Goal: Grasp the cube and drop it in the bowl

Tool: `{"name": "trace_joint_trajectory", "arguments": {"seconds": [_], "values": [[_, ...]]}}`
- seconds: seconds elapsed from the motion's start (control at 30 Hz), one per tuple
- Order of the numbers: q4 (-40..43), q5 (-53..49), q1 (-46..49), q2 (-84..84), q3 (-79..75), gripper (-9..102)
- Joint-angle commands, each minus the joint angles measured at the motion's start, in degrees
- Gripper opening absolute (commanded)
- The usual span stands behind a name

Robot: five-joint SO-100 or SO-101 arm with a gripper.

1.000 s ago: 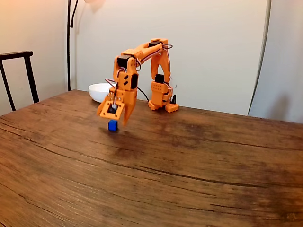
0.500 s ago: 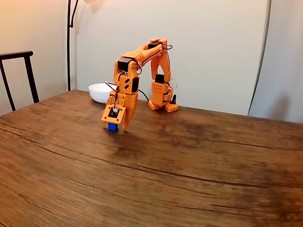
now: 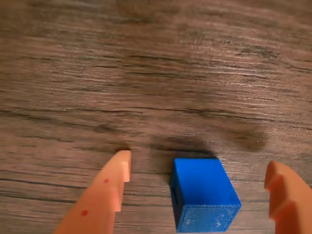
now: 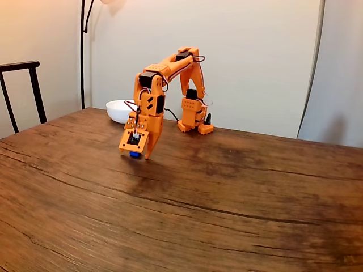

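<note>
Lowered since a second ago, the orange arm (image 4: 164, 85) has brought its gripper (image 4: 136, 154) down from above the cube (image 4: 134, 154) until the fingers straddle it; half a second ago more of the blue showed beneath the wrist, and now just a sliver peeks out below the orange housing in the fixed view. The cube itself sits at the same spot on the wooden table (image 4: 227, 209).

From the wrist view, the gripper (image 3: 197, 183) stands spread, its two orange fingertips wide of each other with the bright-blue cube (image 3: 202, 192) between them on the table (image 3: 146, 73). The cube lies nearer the middle than either side: a clear strip of wood separates it from the left fingertip (image 3: 117, 178), and another gap separates it from the notched right fingertip (image 3: 282, 192). Neither finger touches it. The cube rests flat on the tabletop, turned slightly askew to the fingers, casting a dark shadow on the grain just beyond its far edge.

In the fixed view, the glossy white bowl (image 4: 118, 110) stands on the table behind and to the left of the gripper, close to the arm's base (image 4: 193, 122) and well apart from the cube. A dark chair back (image 4: 22, 85) rises at the left edge, beyond the table.
</note>
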Motion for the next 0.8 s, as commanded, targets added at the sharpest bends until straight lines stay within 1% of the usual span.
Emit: {"name": "trace_joint_trajectory", "arguments": {"seconds": [0.0,0.13,0.77], "values": [[1.1,1.5,0.1,-1.1,-0.6,34],[4.6,1.6,0.8,-0.7,-0.7,32],[6.2,3.0,2.3,-1.1,-0.4,32]]}}
